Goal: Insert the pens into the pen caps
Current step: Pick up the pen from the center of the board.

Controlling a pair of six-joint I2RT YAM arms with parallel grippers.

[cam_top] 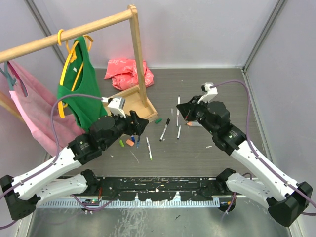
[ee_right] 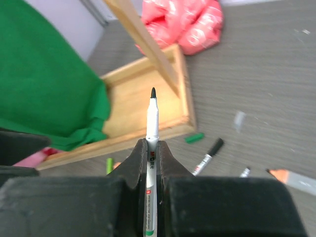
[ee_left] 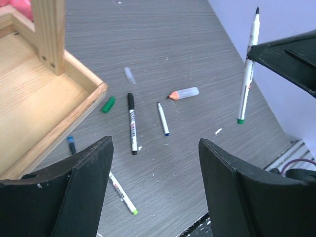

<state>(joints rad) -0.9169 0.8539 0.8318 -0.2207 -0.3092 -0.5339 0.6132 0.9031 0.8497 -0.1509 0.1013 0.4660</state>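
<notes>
My right gripper (ee_right: 152,145) is shut on a white pen (ee_right: 152,123) with a dark tip and a green end, held in the air; the left wrist view has this pen (ee_left: 248,66) at upper right. My left gripper (ee_left: 153,192) is open and empty above the table, near the rack's base (cam_top: 139,124). On the table lie a black-capped pen (ee_left: 132,123), a blue-tipped pen (ee_left: 163,118), a pen with a light green end (ee_left: 122,192) and an orange-tipped piece (ee_left: 182,93). A green cap (ee_left: 108,104) and a blue cap (ee_left: 72,144) lie by the wooden base. A light green cap (cam_top: 122,143) and an orange cap (cam_top: 130,141) sit by the left arm.
A wooden clothes rack stands at the left, its tray-like base (cam_top: 129,94) on the table. A green top (cam_top: 79,84) and a pink garment (cam_top: 29,108) hang from it. A red bag (cam_top: 127,70) lies behind the base.
</notes>
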